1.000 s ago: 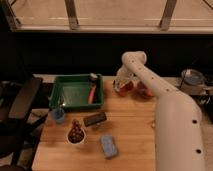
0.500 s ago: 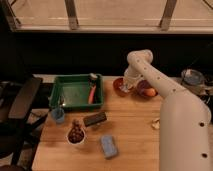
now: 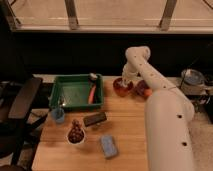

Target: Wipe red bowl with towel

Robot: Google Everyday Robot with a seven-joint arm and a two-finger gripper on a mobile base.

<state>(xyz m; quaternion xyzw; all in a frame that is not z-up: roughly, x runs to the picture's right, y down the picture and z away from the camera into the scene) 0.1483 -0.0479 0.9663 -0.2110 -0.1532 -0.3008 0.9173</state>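
The red bowl (image 3: 122, 88) sits at the far edge of the wooden table (image 3: 125, 130), right of the green tray. My white arm comes up from the lower right, bends at the elbow and points down into the bowl. The gripper (image 3: 123, 81) is shut, right at the bowl's mouth, and covers part of its inside. I cannot pick out the towel; whatever lies under the gripper tip is hidden.
A green tray (image 3: 65, 95) holds an orange-handled brush (image 3: 92, 93). A blue cup (image 3: 58, 115), a white bowl with brown contents (image 3: 75, 134), a dark block (image 3: 95, 119) and a blue sponge (image 3: 108, 146) lie in front. An orange object (image 3: 146, 91) sits right of the bowl. A chair (image 3: 20, 102) stands to the left.
The elbow has risen and swung slightly right while the gripper has stayed down at the red bowl, shifting only a little over it.
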